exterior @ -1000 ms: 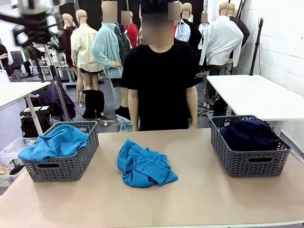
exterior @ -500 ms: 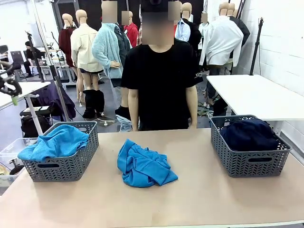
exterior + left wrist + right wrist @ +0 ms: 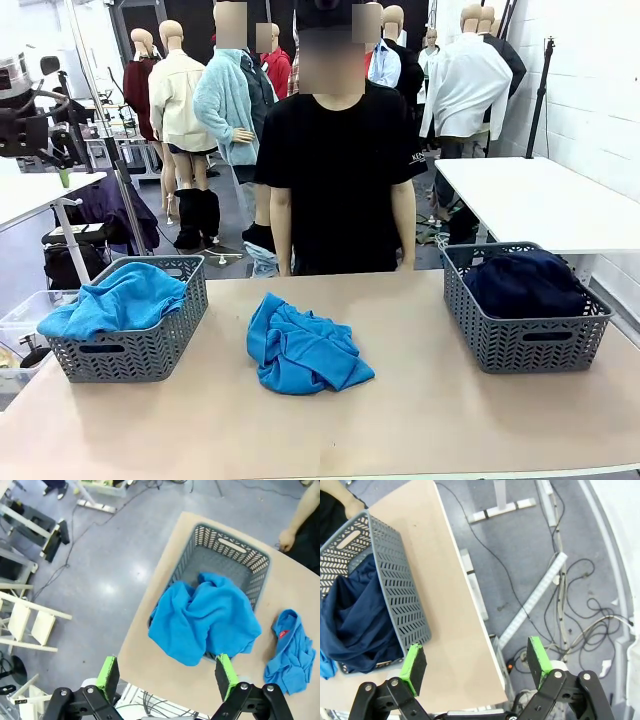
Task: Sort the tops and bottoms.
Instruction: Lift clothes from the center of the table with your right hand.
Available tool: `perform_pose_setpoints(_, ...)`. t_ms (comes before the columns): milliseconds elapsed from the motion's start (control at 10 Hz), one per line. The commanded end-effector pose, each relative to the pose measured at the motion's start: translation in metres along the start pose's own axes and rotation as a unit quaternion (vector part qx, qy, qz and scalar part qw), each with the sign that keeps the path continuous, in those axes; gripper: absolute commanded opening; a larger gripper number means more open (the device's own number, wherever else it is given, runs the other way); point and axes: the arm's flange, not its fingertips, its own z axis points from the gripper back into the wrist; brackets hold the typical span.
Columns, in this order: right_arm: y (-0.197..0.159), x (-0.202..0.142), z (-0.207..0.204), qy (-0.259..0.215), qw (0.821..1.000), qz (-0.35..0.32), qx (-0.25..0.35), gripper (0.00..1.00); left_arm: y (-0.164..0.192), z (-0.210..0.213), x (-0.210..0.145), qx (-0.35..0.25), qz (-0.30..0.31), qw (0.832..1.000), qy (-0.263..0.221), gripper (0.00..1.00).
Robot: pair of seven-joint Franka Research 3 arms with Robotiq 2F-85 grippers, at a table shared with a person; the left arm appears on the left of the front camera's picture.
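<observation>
**Left arm swings clear as one blue top waits on the table**

The left gripper (image 3: 167, 679), which a second ago blurred across the upper left of the front view, now hangs high over the table's left end, its green-padded jaws spread wide with nothing between them. Below it, one sky-blue top (image 3: 202, 617) spills over the rim of the left basket (image 3: 130, 345); that pile looks unchanged. A second blue top (image 3: 300, 345) lies crumpled on the bare table (image 3: 420, 420) between the two baskets, exactly where it lay a moment before. The dark navy bottoms (image 3: 525, 280) sit heaped in the right basket (image 3: 525, 345). The right gripper (image 3: 477, 667) hovers beside that basket, over the table's right edge, jaws likewise wide apart and empty. A person (image 3: 335, 180) stands at the far edge, arms down. The arm's retreat suggests a drop into the left basket is done; the loose top in the middle appears to be the remaining item to sort.
</observation>
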Motion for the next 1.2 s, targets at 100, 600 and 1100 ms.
perform_pose_setpoints(100, 0.0, -0.001, 0.001, 0.007, 1.0, 0.004, -0.008, 1.0, 0.08, -0.04, 0.047, -0.003, -0.002, 0.999, 0.046, 1.0)
perform_pose_setpoints(600, 0.0, -0.001, 0.001, 0.007, 1.0, 0.004, -0.008, 1.0, 0.167, -0.099, 0.044, -0.069, -0.074, 0.989, 0.105, 1.0)
perform_pose_setpoints(1100, 0.019, 0.0, 0.068, -0.081, 0.996, 0.03, 0.004, 1.0, 0.16, -0.109, 0.044, -0.049, -0.052, 0.993, 0.096, 1.0)
